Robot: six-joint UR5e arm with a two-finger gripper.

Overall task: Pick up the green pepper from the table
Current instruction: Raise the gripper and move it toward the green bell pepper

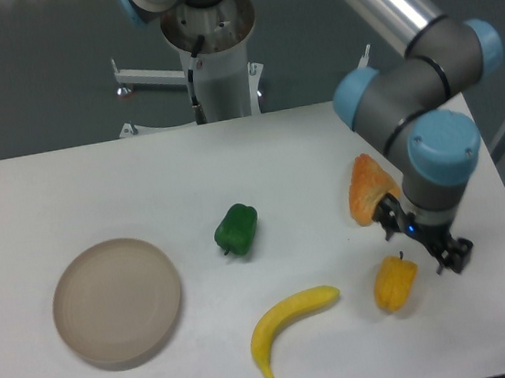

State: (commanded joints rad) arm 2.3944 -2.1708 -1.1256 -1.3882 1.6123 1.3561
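The green pepper is small, glossy and dark green. It lies on the white table near the middle, with nothing touching it. My gripper hangs over the right side of the table, far to the right of the green pepper, between an orange item and a yellow-orange pepper. Its jaws look spread apart and hold nothing.
A round beige plate sits at the left front. A banana lies in front of the green pepper. A yellow-orange pepper and an orange item lie close to the gripper. The robot base stands at the back.
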